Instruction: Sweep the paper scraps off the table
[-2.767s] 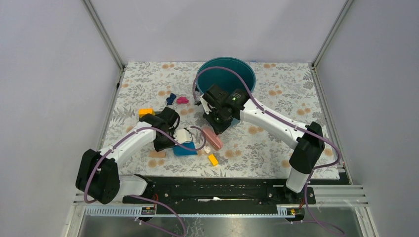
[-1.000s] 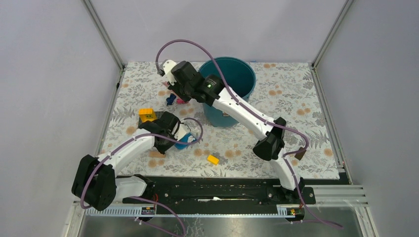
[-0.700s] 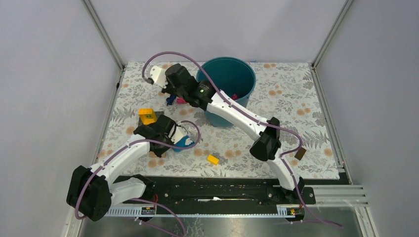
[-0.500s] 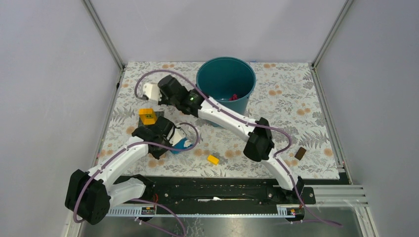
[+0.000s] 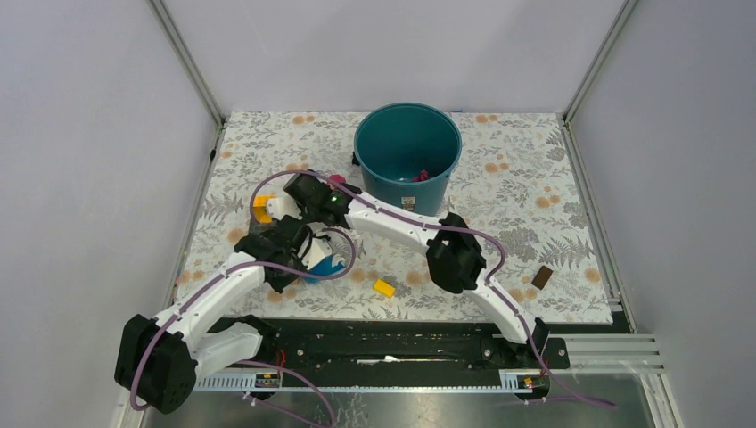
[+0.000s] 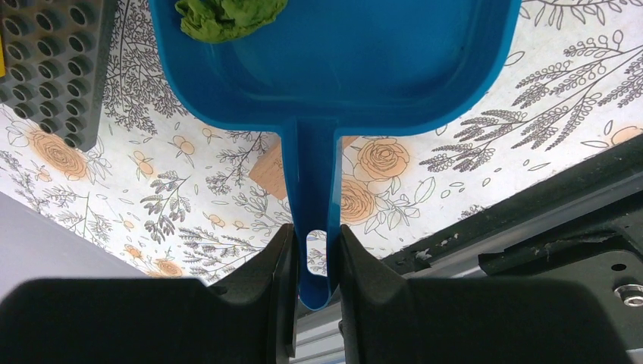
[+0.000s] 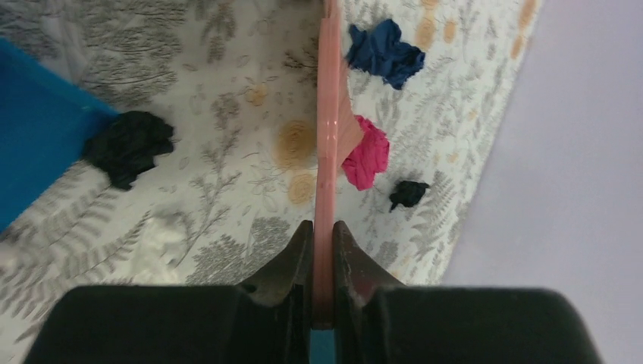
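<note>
Nearest the arm bases, left of the teal bucket (image 5: pixel 407 156) and well short of it, the left fingers (image 6: pixel 277 288) are narrowed onto the handle of a blue dustpan (image 6: pixel 341 53), clamping it from both sides. A green scrap (image 6: pixel 227 15) lies in the pan's far left corner, well ahead of them, and a tan block (image 6: pixel 267 171) shows beside the handle. A little closer to the bucket, the right fingers (image 7: pixel 288 273) pinch a pink brush (image 7: pixel 327 152), seen edge-on. Ahead of them on the floral surface (image 5: pixel 535 178), a magenta scrap (image 7: pixel 368 155) touches the brush's bristles on its right. A small black scrap (image 7: pixel 409 193) sits just beside that, and a dark blue scrap (image 7: pixel 385 51) lies farther out near the brush tip. Left of the brush, a larger black scrap (image 7: pixel 129 148) rests just beside the dustpan's edge. Inside the bucket, pink scraps (image 5: pixel 422 176) show at the bottom.
</note>
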`<state>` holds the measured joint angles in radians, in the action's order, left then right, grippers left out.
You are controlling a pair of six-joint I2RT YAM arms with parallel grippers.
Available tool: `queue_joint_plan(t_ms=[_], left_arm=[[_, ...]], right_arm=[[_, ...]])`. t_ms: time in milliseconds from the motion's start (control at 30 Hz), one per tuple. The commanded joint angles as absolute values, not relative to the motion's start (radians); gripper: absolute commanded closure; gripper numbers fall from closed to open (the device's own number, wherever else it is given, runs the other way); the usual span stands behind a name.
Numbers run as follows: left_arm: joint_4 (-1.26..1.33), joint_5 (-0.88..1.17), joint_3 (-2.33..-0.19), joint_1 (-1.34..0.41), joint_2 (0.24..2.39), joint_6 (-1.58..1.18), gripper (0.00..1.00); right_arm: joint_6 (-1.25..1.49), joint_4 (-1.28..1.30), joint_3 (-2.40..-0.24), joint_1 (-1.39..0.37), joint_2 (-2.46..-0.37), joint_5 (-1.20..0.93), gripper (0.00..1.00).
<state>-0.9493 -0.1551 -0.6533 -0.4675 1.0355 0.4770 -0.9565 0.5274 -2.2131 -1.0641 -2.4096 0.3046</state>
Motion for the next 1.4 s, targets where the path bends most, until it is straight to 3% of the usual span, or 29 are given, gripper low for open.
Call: queue_joint_plan(t_ms=[0, 400, 633, 1067, 1367], left_arm=[[-0.959, -0.169, -0.653, -0.462, 1.003, 0.514, 1.00], [-1.026, -0.191, -0.651, -0.465, 0.952, 0.593, 1.00], [-1.129, -0.186, -0.652, -0.465, 0.939, 0.629, 1.00], [-1.257, -0.212, -0.648, -0.465, 0.752, 0.774, 1.00], [-1.262, -0.211, -0.674, -0.465, 0.779, 0.733, 1.00]], right_arm=[[-0.902, 0.810, -2.335, -1.066, -2.376, 0.131, 1.00], [-0.661, 1.151, -2.202, -1.066, -2.147, -0.133, 1.00], [-0.520, 1.192, -2.284, -1.066, -2.097, -0.174, 1.00], [-0.467, 0.824, -2.248, -1.051, -2.080, 0.276, 1.00], [-0.477, 0.792, -2.348, -1.043, -2.103, 0.312, 1.00]])
